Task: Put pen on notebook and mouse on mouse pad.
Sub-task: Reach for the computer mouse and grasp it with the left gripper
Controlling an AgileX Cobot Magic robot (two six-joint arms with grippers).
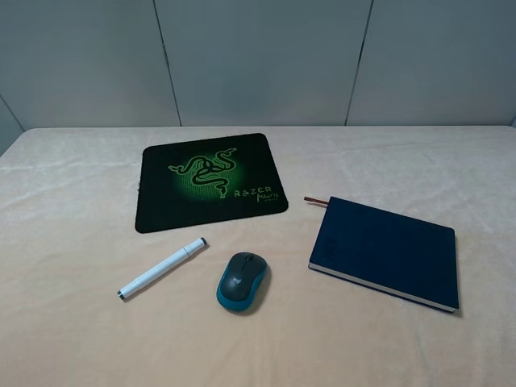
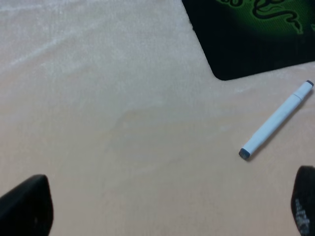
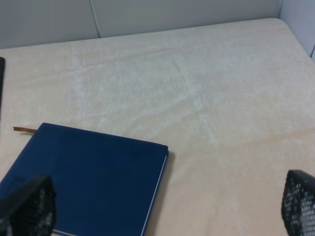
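The white pen lies slanted on the cloth just in front of the black Razer mouse pad. To the pen's right sits the grey and teal mouse. Farther right lies the closed navy notebook, its ribbon sticking out at the far corner. Neither arm shows in the exterior high view. My left gripper is open above bare cloth, apart from the pen and the mouse pad's corner. Over the notebook, my right gripper is open and holds nothing.
A beige cloth covers the whole table. Grey wall panels stand behind the far edge. The table's far right corner shows in the right wrist view.
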